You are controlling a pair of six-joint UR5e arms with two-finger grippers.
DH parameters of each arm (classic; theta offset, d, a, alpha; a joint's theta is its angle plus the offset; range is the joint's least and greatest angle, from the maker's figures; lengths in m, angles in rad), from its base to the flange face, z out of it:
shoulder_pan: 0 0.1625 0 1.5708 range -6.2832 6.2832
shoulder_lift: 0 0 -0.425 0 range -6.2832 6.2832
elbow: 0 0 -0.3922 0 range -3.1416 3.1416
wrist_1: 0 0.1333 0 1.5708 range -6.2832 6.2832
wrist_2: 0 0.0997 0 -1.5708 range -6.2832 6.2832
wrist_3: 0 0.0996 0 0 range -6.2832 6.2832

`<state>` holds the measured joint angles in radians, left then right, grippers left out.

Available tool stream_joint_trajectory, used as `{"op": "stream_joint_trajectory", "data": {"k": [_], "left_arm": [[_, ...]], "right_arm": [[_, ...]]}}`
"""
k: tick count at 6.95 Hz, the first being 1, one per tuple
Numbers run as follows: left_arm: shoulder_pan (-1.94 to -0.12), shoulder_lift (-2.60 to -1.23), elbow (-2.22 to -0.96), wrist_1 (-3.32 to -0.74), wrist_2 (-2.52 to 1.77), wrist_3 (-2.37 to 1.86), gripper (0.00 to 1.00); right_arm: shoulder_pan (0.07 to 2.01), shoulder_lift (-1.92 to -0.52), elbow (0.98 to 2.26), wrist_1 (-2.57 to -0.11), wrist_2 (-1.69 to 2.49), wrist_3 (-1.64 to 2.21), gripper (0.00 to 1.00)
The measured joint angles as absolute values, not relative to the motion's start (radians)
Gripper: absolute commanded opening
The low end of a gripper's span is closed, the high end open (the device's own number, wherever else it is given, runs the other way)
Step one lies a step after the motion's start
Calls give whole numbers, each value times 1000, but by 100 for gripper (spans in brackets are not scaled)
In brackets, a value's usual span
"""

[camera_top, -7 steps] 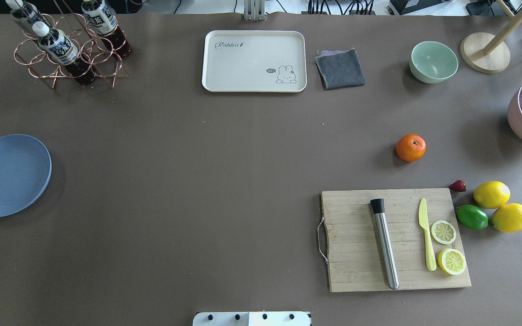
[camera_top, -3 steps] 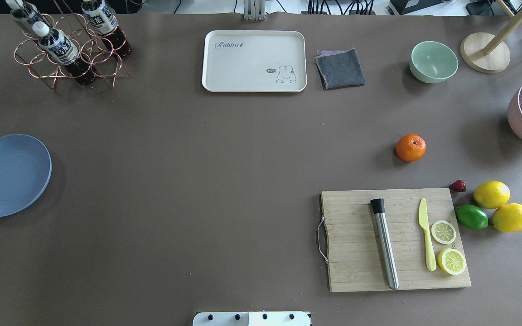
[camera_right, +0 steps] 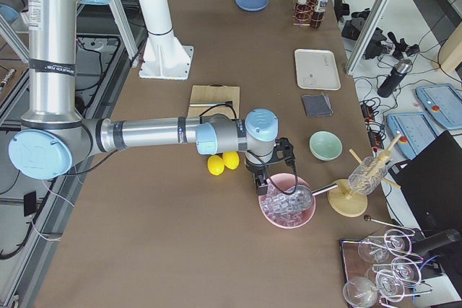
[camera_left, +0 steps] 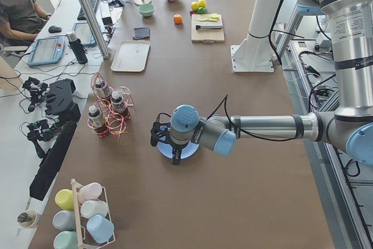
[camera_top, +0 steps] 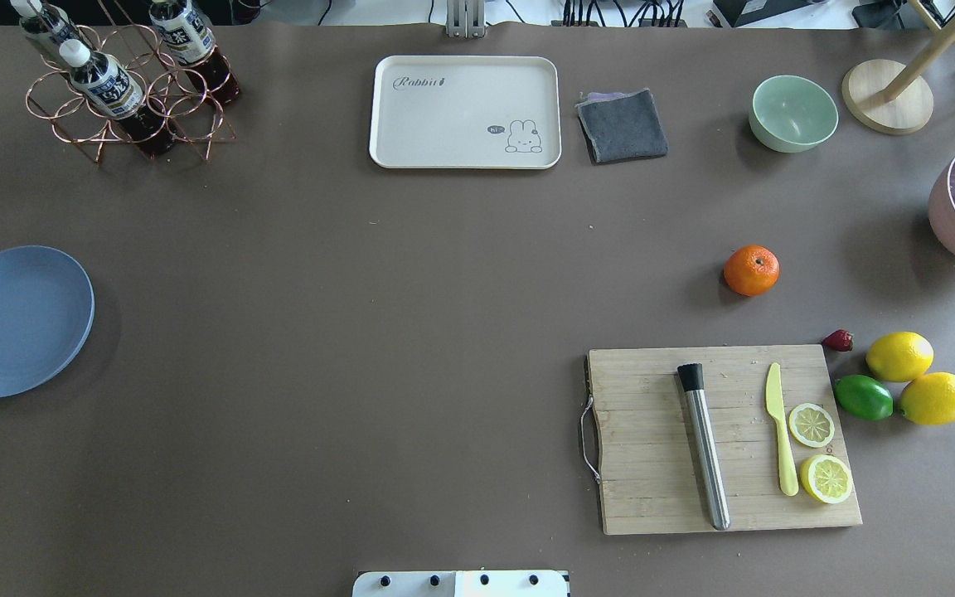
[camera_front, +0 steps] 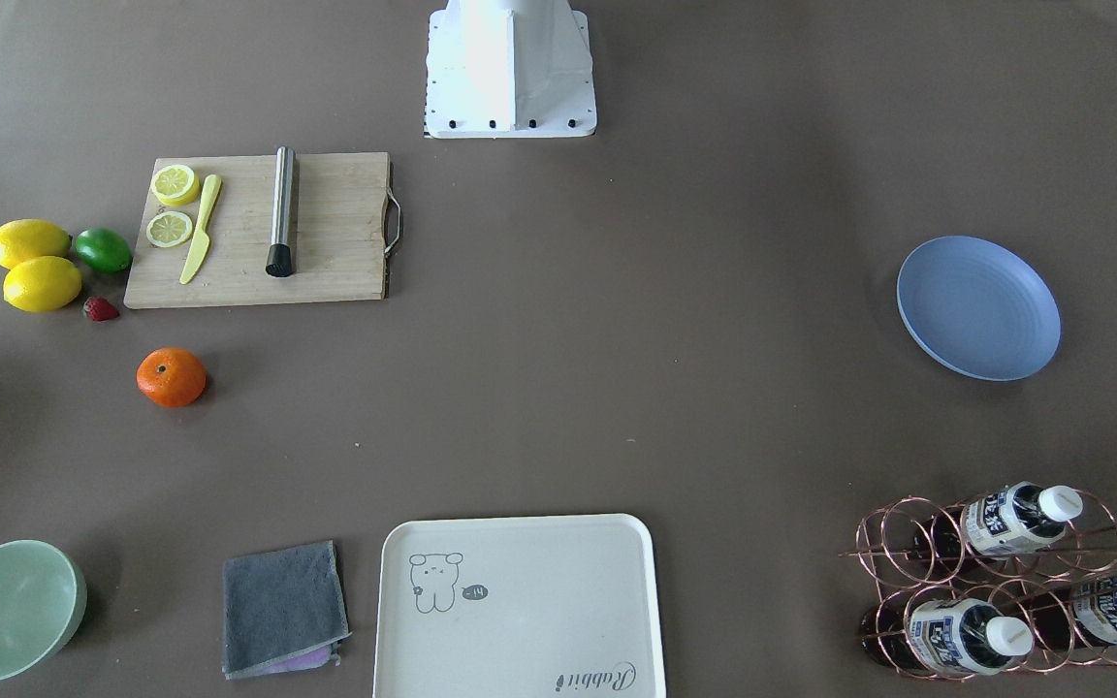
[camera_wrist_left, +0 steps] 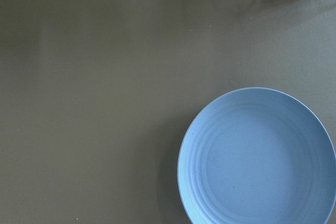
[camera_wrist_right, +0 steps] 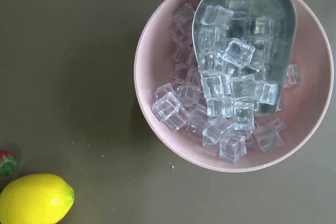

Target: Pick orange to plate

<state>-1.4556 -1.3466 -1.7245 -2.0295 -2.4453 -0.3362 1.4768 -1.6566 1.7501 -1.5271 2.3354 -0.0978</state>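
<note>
Orange (camera_top: 751, 270) sits on the tabletop (camera_top: 411, 315) just beyond the cutting board (camera_top: 652, 439), well apart from the plate (camera_top: 17, 321) at the left edge. Left pincer (camera_left: 175, 157) hangs over the plate, right pincer (camera_right: 261, 182) over the pink ice bowl (camera_wrist_right: 157, 51). Open or closed? Both are open.

The cream tray (camera_top: 461, 116) bears the script word "Rabbit" in one corner. The small speech bubble (camera_top: 495, 129) beside its bunny drawing (camera_top: 523, 137) seems to say "hi". Labels on the bottles (camera_top: 103, 83) left of the tray are unreadable.
</note>
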Motion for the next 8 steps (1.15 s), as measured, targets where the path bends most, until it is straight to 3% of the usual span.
{"op": "stream_joint_trajectory", "data": {"k": [5, 8], "left_arm": [[-1388, -1353, -1660, -2043, -2429, -342, 97], [-1308, -1412, -1490, -2244, -2408, -443, 97]], "right_arm": [[1473, -1664, 1746, -1529, 2345, -93, 100], [1452, -1667, 1740, -1530, 2350, -95, 100]]}}
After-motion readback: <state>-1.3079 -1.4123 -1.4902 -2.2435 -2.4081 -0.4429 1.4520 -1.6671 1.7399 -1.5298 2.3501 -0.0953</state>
